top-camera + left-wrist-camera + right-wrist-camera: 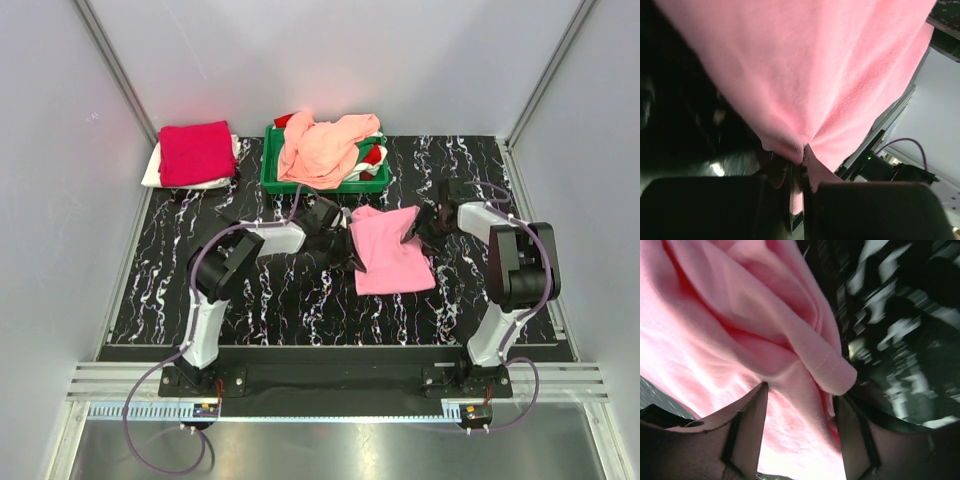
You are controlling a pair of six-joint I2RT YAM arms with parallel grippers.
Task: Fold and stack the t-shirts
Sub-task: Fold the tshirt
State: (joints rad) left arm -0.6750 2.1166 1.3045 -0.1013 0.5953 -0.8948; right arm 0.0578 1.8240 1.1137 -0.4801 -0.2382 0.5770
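Black marbled desk (250, 300) under me, and the pink t-shirt (392, 268) lay folded at its centre. Its long axis ran up and down the top view, upper end towards the green tray (272, 178); the neck I couldn't find. Soft, light, floppy stuff, I reckoned: it would sag wherever unsupported, so corners and hems were the hold. My left claw (801, 160) was clamped on its left edge. My right claw (801, 392) stood apart around a thick fold at the upper-right corner; biting or not, I couldn't tell.
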